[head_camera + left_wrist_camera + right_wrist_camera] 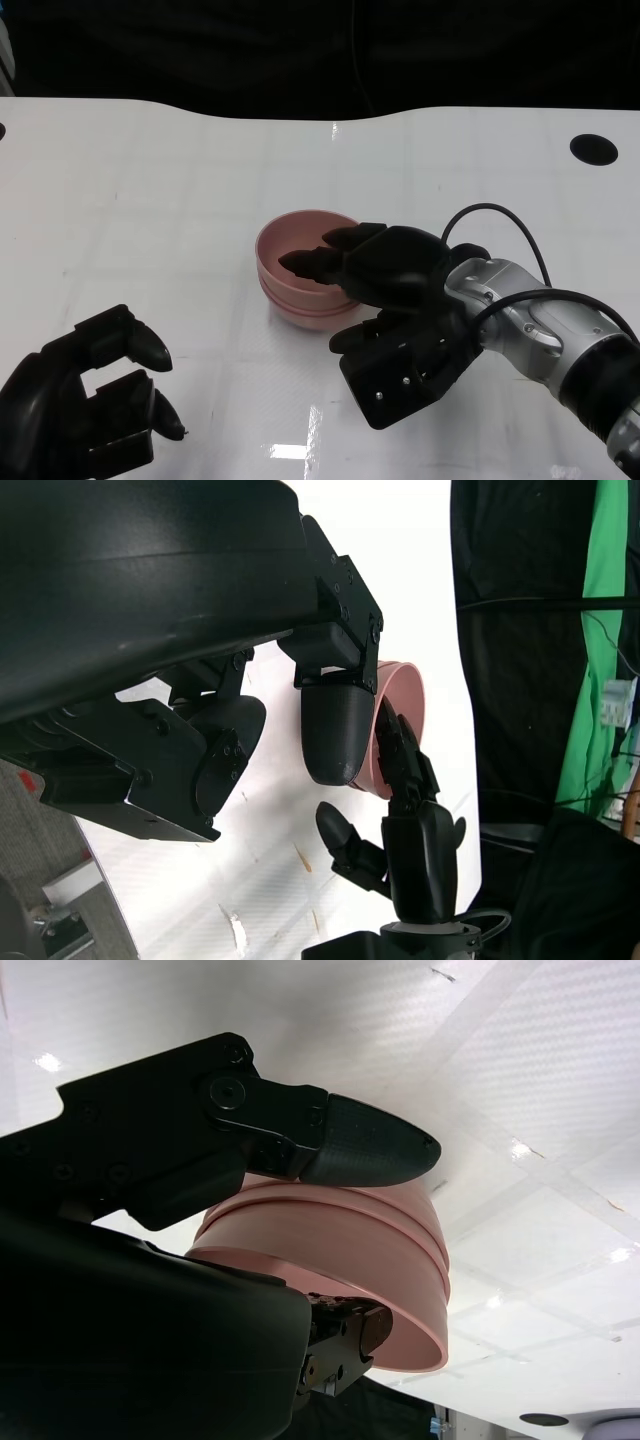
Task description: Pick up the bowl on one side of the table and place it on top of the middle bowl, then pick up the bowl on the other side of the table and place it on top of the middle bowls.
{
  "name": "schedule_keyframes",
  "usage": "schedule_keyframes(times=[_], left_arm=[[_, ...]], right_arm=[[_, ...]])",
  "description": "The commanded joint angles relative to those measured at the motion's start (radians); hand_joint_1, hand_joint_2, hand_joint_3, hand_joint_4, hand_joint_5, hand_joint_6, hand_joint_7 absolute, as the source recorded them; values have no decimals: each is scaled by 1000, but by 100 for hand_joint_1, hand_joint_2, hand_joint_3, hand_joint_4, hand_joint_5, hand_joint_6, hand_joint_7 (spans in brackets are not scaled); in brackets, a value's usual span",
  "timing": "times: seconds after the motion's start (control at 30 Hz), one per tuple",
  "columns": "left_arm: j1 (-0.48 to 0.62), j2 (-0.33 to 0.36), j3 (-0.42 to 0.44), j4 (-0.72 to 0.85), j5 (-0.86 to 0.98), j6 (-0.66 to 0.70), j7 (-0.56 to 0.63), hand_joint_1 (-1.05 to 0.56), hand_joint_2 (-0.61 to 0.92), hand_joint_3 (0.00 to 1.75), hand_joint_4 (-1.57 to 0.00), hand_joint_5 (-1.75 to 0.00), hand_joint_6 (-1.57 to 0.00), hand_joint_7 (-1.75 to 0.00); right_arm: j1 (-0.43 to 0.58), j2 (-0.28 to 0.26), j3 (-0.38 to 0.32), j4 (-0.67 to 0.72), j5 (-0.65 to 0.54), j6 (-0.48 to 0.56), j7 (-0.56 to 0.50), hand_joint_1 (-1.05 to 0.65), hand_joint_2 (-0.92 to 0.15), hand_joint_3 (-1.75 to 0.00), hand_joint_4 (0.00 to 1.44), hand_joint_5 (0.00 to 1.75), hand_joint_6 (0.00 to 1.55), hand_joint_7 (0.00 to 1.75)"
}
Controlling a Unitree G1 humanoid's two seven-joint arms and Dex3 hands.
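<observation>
Nearest us at seven o'clock, our left robot hand waits empty, fingers apart, while our right robot hand is spread open at the pink stacked bowls mid-tabletop.

I can read no text, label, brand, number or sign on anything in front of me.

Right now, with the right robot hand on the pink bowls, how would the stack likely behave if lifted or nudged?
The bowls look rigid and thin-walled, so probably light. Nested rims show in the right wrist view, so they may lift together or separate. The glossy table suggests a nudge would slide them, not tip them. The right robot hand has fingers inside the rim.
</observation>
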Motion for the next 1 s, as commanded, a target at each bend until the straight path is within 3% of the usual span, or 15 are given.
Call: schedule_keyframes(times=[0.03,0.5,0.83,1.0], left_arm=[[-7,5,8,-15,-1,12,11,33,92,118,-76,-175,-58,-175],[-8,10,7,-13,0,4,1,33,92,119,-77,-175,-59,-175],[-17,11,10,1,-3,2,-4,34,92,120,-78,-175,-60,-175],[-20,12,12,3,-2,6,-3,34,92,120,-77,-175,-59,-175]], right_arm=[[-5,-22,3,-16,-10,2,4,-105,-92,-82,0,0,0,0],[-6,-28,4,-17,-13,1,-1,-105,-92,-81,0,0,0,0],[13,-81,-18,-67,-9,-24,-13,-105,-92,-78,0,0,0,0],[35,-132,-37,-161,-9,-29,5,-105,-92,-77,0,0,0,0]])
